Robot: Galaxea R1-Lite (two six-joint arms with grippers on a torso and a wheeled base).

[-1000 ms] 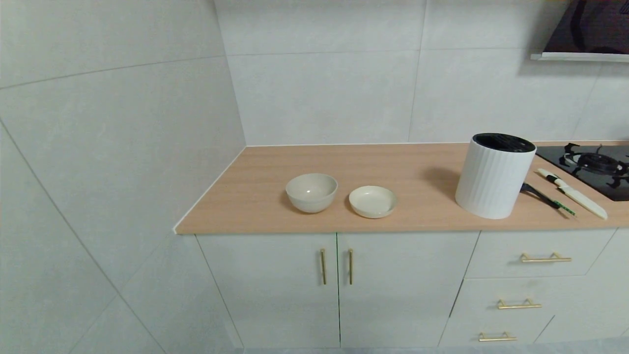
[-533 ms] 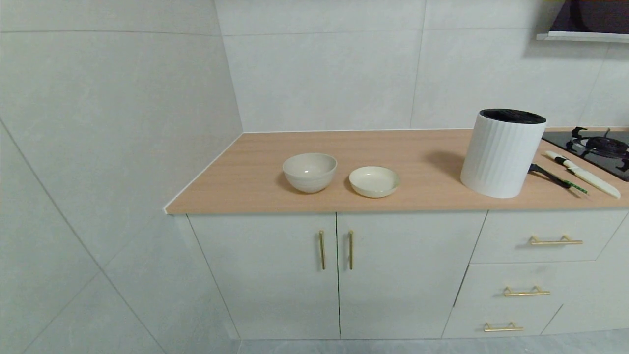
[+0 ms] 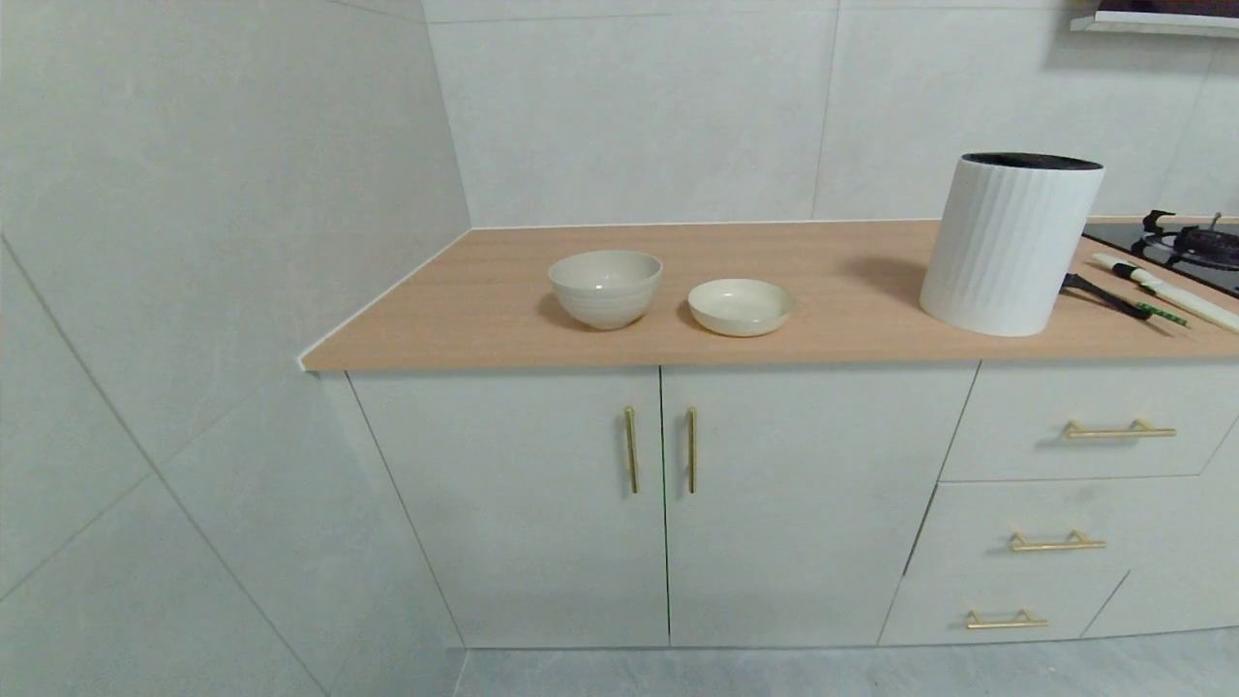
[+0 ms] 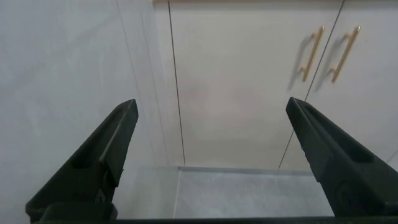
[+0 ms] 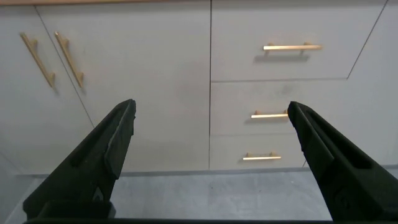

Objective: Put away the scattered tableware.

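Note:
A deep beige bowl [image 3: 606,287] and a shallow cream dish [image 3: 740,306] stand side by side on the wooden countertop [image 3: 852,329]. Right of them is a tall white ribbed holder [image 3: 1012,244] with a black top, and beyond it lie a black-handled utensil [image 3: 1106,296], green chopsticks [image 3: 1162,313] and a white knife [image 3: 1171,289]. My left gripper [image 4: 211,158] hangs open, low in front of the double cabinet doors [image 4: 249,87]. My right gripper [image 5: 211,158] is open too, low before the drawers [image 5: 292,46].
A tiled wall closes the counter on the left. A black gas hob [image 3: 1195,247] sits at the far right. Below the counter are two doors with gold handles [image 3: 661,448] and three drawers [image 3: 1113,429]. Grey floor [image 3: 823,668] lies in front.
The head camera has moved lower: the countertop and its things sit higher in the picture and more of the cabinets and floor shows. Nothing on the counter has moved.

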